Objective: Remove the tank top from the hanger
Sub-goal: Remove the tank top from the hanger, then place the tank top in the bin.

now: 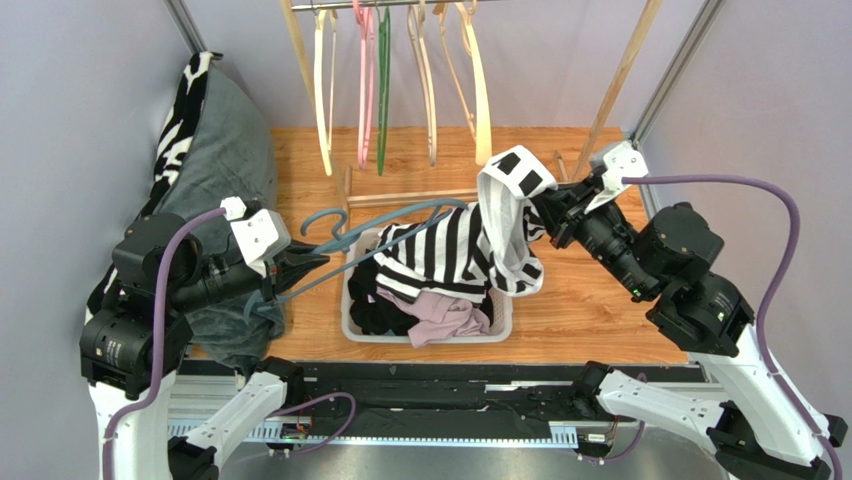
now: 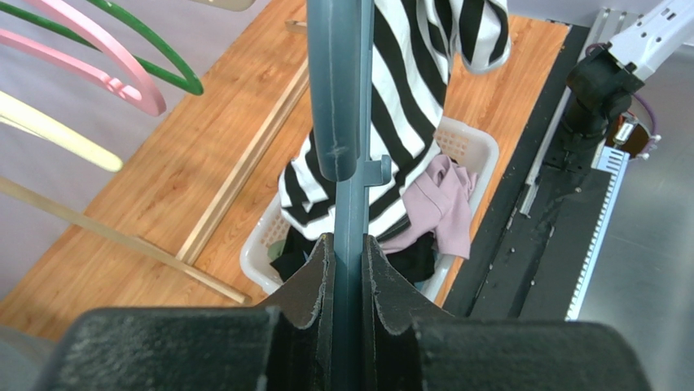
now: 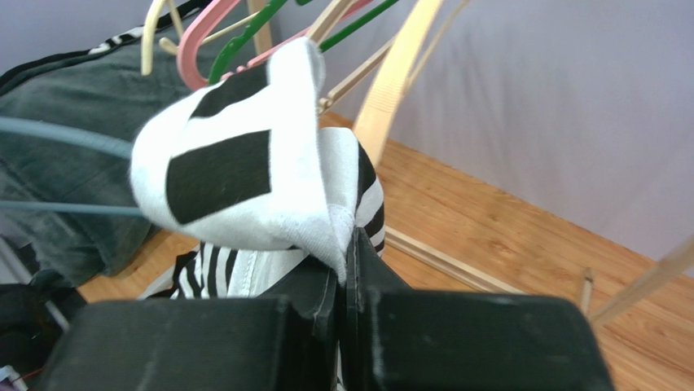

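Note:
The black-and-white striped tank top (image 1: 452,250) hangs from my right gripper, off the blue-grey hanger (image 1: 385,225), over a white laundry basket (image 1: 352,322). My left gripper (image 1: 297,268) is shut on the hanger's left end; in the left wrist view the hanger's bar (image 2: 349,155) runs straight out from between the jaws of the left gripper (image 2: 349,252). My right gripper (image 1: 545,210) is shut on a fold of the tank top's edge (image 1: 512,175), held raised at the top's right side. In the right wrist view the white fabric (image 3: 244,175) is pinched between the jaws of the right gripper (image 3: 349,252).
Several empty hangers (image 1: 380,90) in wood, pink, green and cream hang on a rack at the back. The basket holds a pink garment (image 1: 445,312) and dark clothes. A grey and zebra-patterned pile (image 1: 215,150) lies at the left. Wooden rack legs (image 1: 620,80) stand at the back right.

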Motion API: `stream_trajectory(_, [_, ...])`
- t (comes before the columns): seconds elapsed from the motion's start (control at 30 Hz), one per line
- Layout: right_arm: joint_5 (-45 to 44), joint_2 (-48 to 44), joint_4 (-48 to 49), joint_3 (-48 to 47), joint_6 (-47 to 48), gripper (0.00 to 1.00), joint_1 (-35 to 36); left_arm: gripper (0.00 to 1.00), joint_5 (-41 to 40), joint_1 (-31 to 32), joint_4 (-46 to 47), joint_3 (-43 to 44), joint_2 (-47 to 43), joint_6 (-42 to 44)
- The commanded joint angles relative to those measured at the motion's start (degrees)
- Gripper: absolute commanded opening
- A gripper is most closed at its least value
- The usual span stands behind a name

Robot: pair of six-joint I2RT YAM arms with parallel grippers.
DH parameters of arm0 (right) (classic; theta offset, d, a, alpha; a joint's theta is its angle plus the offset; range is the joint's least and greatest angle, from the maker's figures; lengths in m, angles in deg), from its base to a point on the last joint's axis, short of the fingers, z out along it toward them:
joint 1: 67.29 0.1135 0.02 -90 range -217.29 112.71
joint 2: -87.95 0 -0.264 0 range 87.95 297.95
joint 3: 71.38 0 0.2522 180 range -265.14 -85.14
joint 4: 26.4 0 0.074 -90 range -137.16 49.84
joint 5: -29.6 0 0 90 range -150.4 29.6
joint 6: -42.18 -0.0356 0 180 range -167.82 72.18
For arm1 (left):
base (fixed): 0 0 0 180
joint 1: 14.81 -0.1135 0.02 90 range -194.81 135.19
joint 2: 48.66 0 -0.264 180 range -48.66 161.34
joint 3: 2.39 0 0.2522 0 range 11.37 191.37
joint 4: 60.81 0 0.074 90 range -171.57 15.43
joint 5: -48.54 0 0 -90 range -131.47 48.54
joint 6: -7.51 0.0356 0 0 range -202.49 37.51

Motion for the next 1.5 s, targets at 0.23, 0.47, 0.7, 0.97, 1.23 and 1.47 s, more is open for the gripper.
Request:
stream_trajectory(0.23, [3.6, -1.4, 0.2, 7.2, -1.7, 0.00, -0.8, 0.00, -5.8, -1.2, 1.9, 17.1, 1.6, -2.6])
stream_trajectory(0.47, [18.8, 1.3, 6.8, 11.2, -8.6, 0.00, -0.7, 0.00, -13.2, -1.6, 4.2, 22.0, 5.1, -4.1])
stream_trajectory(0.7, [23.7, 8.9, 23.9, 17.4, -10.9, 0.00, 3.8, 0.00, -11.2, -2.6, 5.7, 24.2, 6.6, -7.2])
stream_trajectory(0.97, [28.0, 25.4, 32.1, 12.5, -10.0, 0.00, 6.0, 0.00, -8.9, -3.1, 5.9, 22.6, 6.9, -6.6])
stream_trajectory(1.23, [21.0, 31.8, 43.3, 22.8, -11.3, 0.00, 5.9, 0.00, -5.9, -3.3, 4.3, 23.6, 6.8, -5.9])
stream_trajectory(1.47, [17.1, 37.0, 49.6, 32.1, -20.6, 0.00, 5.4, 0.00, -2.7, -3.3, 3.8, 24.0, 7.9, -5.6])
